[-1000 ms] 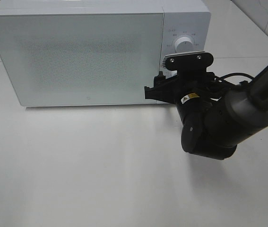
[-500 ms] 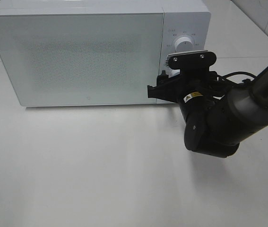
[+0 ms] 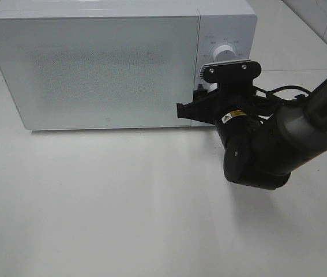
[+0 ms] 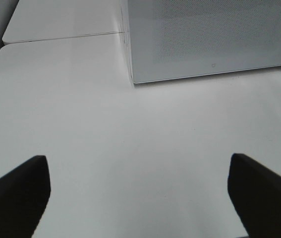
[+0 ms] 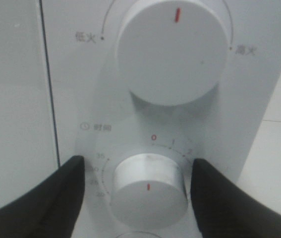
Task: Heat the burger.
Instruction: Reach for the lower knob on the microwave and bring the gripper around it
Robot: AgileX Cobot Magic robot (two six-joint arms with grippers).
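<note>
The burger is out of view. The white microwave [image 3: 105, 69] stands at the back with its door shut. My right gripper [image 5: 136, 167] is at its control panel, with a black finger on either side of the lower timer knob [image 5: 147, 191]. A gap shows on one side; the other finger is almost against the knob. The knob's red mark points up at the 0. Above it is the larger power knob [image 5: 172, 49]. In the high view, my right gripper [image 3: 199, 99] and its camera mount cover the lower knob. My left gripper [image 4: 138, 166] hangs open over bare table, holding nothing.
The white table [image 3: 94, 202] stretches in front of the microwave. The bulky right arm [image 3: 267, 147] lies across the table's right side, in front of the control panel. The microwave's corner [image 4: 130, 74] shows in the left wrist view.
The right wrist has shifted slightly up toward the control panel. The microwave door stays shut.
</note>
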